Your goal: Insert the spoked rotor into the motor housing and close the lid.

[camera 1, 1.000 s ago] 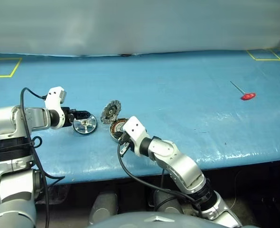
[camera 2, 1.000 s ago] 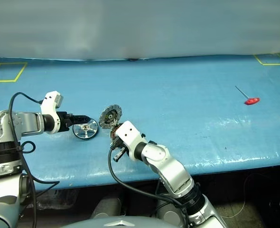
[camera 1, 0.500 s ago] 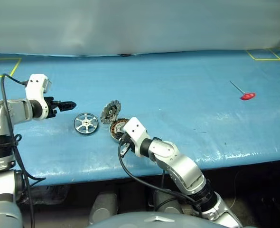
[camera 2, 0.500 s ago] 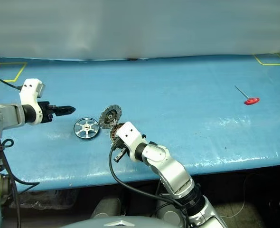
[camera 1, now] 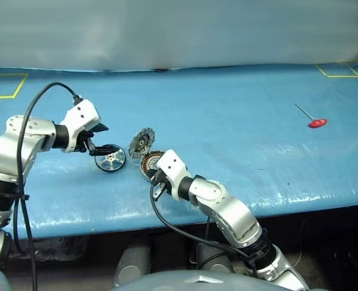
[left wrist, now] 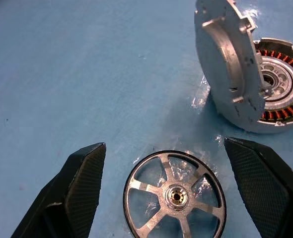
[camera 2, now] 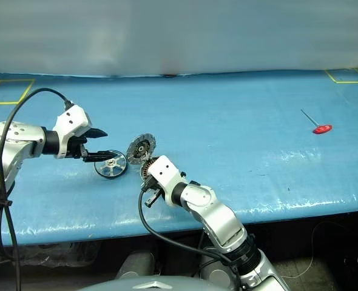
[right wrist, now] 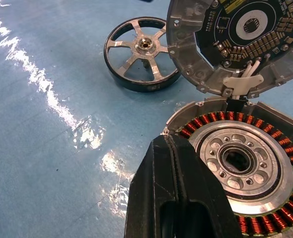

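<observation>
Silver-spoked, dark-rimmed spoked rotor [left wrist: 175, 196] lies flat between open left tool [left wrist: 176, 191] fingers.

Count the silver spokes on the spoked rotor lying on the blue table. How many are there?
6. They fan evenly from the central hub of the spoked rotor, which lies flat beside the open lid; none seems hidden.

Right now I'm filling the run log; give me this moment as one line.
left gripper: open, straddling spoked rotor | right gripper: shut, at motor housing | lid: open, upright | rotor: flat on table
</observation>
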Robot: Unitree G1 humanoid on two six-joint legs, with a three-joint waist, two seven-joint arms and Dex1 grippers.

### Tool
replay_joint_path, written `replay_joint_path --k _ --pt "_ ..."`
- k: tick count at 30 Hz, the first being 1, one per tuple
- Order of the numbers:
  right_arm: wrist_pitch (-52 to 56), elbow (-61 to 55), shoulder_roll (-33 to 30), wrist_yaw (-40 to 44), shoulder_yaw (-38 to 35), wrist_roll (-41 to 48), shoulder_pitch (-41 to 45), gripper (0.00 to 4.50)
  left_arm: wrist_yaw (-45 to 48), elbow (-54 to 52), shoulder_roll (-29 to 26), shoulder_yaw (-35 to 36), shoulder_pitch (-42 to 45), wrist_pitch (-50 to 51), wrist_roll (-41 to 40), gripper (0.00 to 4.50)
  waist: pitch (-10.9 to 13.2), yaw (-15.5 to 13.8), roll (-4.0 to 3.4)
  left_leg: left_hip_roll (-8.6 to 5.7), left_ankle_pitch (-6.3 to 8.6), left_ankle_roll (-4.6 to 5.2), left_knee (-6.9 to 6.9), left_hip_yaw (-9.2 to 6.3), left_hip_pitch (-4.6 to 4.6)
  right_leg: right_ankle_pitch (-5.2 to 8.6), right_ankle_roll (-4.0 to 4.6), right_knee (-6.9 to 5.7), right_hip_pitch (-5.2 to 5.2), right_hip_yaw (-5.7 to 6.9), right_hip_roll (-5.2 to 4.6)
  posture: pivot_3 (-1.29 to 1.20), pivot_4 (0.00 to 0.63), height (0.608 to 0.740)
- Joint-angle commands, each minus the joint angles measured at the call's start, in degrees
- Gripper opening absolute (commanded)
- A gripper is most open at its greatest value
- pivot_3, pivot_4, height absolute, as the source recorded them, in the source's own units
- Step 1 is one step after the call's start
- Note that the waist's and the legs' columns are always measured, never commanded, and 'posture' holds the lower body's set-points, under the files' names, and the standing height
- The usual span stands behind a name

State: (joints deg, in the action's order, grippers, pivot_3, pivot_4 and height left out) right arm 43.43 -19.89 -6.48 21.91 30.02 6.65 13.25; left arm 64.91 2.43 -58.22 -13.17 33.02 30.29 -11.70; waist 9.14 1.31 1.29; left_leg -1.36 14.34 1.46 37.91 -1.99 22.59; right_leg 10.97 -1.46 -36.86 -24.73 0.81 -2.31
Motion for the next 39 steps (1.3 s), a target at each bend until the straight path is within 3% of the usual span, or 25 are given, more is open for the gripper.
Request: replay_joint_path --k 1,8,18,30,39 --pt "-1.2 -1.8 0.5 -0.5 -0.1 -0.3 0.0 0.0 7.1 3.2 -1.3 -3.6 3.7 -4.7 4.2 4.15 0.0 0.1 0.0 0.0 0.01 0.03 0.01 0.04 0.0 0.0 -0.02 0.0 0.0 -0.02 0.01 0.0 0.15 0.74" --pt "-1.2 -2.0 0.7 -1.0 -0.3 -0.6 -0.5 0.0 12.8 8.9 -0.2 -8.1 9.5 -0.3 9.9 4.15 0.0 0.3 0.01 0.02 0.09 0.19 0.1 0.13 0.06 -0.14 -0.33 0.01 -0.01 -0.04 0.05 0.0 0.15 0.74" --pt "-1.7 -1.4 1.3 -1.1 -0.1 -0.6 -0.5 0.0 16.8 9.3 0.7 -11.0 11.3 4.2 14.0 4.15 0.0 0.6 0.02 0.04 0.11 0.23 0.17 0.14 0.08 -0.15 -0.38 0.0 0.0 -0.05 0.06 0.0 0.15 0.74" --pt "-2.1 -0.9 1.5 -1.3 0.0 -0.8 -0.6 0.0 16.9 10.6 3.0 -12.1 11.8 6.3 17.1 4.15 0.0 0.7 0.02 0.06 0.11 0.23 0.22 0.13 0.07 -0.16 -0.39 -0.02 0.0 -0.05 0.08 0.0 0.15 0.74" --pt "-2.3 -0.5 1.8 -1.5 -0.2 -1.0 -0.8 0.0 14.9 10.1 6.0 -10.9 12.0 15.8 16.0 4.15 0.0 0.8 0.02 0.06 0.11 0.23 0.28 0.13 0.07 -0.18 -0.42 -0.05 0.02 -0.06 0.08 0.0 0.15 0.74"
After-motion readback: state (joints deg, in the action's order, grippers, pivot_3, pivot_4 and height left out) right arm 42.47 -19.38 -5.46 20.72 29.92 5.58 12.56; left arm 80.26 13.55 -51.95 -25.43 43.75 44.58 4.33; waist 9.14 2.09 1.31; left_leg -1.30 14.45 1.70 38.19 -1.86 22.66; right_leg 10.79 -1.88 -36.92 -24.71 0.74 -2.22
